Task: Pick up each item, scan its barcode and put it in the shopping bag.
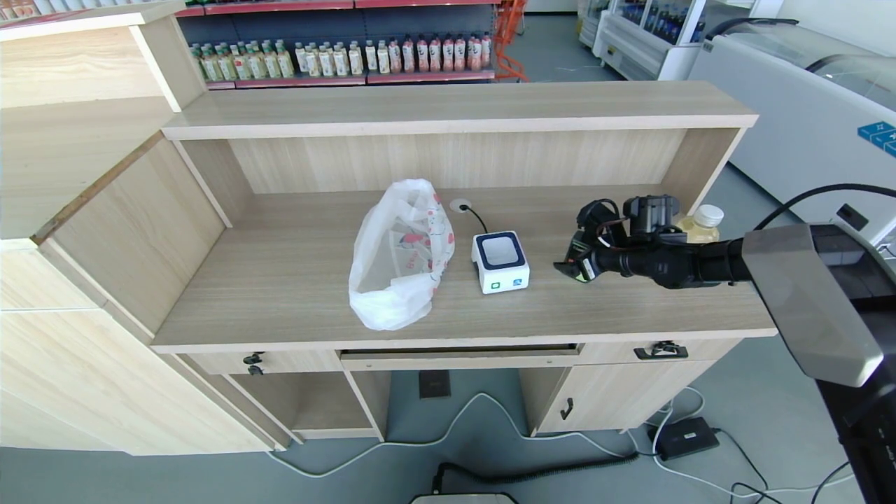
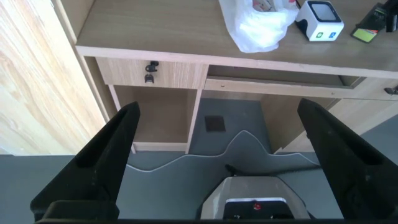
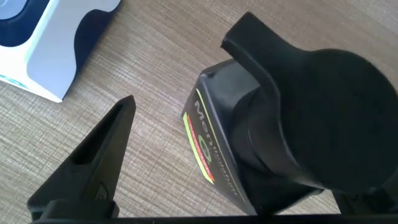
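Wood-grain bench (image 1: pixel 294 280) spans my view. Right of centre, my right gripper (image 1: pixel 570 269) half hides a dark boxy packet (image 3: pixel 214 137); its fingers stand apart, one clear of the packet. A bottle (image 1: pixel 702 222) peeks out behind the arm. The crinkled white shopping bag (image 1: pixel 399 259) and the cubic scanner (image 1: pixel 500 261) sit mid-frame. My left gripper (image 2: pixel 219 109) gapes higher than the bench top.

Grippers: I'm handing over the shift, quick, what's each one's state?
Left gripper: open, empty.
Right gripper: open, black box between its fingers, one finger clear of it.
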